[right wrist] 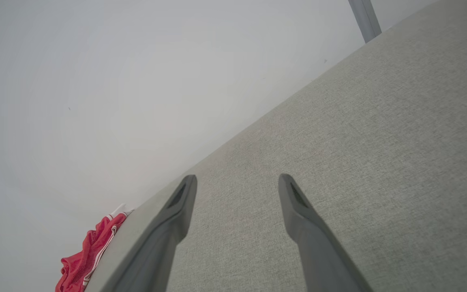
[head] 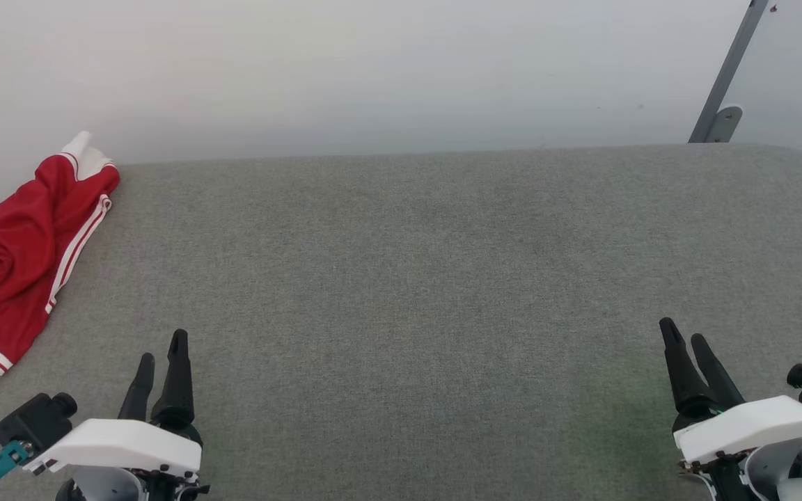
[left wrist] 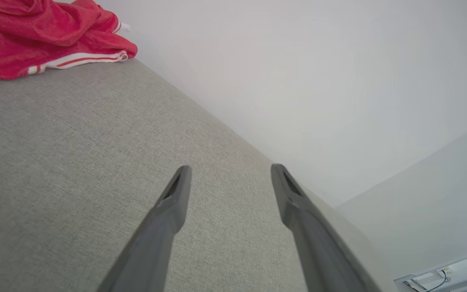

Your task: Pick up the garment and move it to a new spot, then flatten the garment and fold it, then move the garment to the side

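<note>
From the head, the bright red soft fabric garment (head: 18, 257) with white end panels and striped trim lies crumpled at the left edge of the grey cloth-covered desk (head: 408, 278). The left gripper (head: 161, 346) and right gripper (head: 682, 331) hover near the front corners.

In the left wrist view, the left gripper (left wrist: 230, 167) has its fingers spread wide and empty, and the garment (left wrist: 35, 36) lies well beyond them.

In the right wrist view, the right gripper (right wrist: 237, 177) is equally wide and empty, and the garment (right wrist: 87, 259) is far off.
</note>
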Controlling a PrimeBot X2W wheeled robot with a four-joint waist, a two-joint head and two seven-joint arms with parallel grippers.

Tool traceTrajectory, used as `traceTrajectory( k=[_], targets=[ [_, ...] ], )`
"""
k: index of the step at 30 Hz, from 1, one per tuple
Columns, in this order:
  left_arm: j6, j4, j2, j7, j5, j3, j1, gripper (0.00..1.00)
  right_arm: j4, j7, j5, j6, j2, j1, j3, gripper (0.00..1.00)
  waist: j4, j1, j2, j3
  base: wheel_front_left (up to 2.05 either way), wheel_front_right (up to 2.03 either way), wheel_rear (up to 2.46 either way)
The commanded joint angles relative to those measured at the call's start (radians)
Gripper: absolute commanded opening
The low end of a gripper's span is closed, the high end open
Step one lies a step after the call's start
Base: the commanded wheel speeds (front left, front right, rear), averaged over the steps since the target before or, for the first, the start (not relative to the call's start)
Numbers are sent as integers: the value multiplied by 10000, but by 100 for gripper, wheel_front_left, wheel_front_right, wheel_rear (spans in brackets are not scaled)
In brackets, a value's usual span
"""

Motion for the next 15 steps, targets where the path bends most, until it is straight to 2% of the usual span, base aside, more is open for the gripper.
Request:
traceTrajectory(
  k=[1, 15],
  targets=[
    [-53, -159, 102, -118, 265, -5, 23, 100, -180, -82, -245, 51, -84, -125, 40, 100, -1, 0, 0, -1, 0, 0, 0],
    [-195, -282, -3, -517, 1805, 130, 232, 100, -335, -423, -1657, 54, -265, -67, 195, 100, 5, 0, 0, -8, 0, 0, 0]
  ],
)
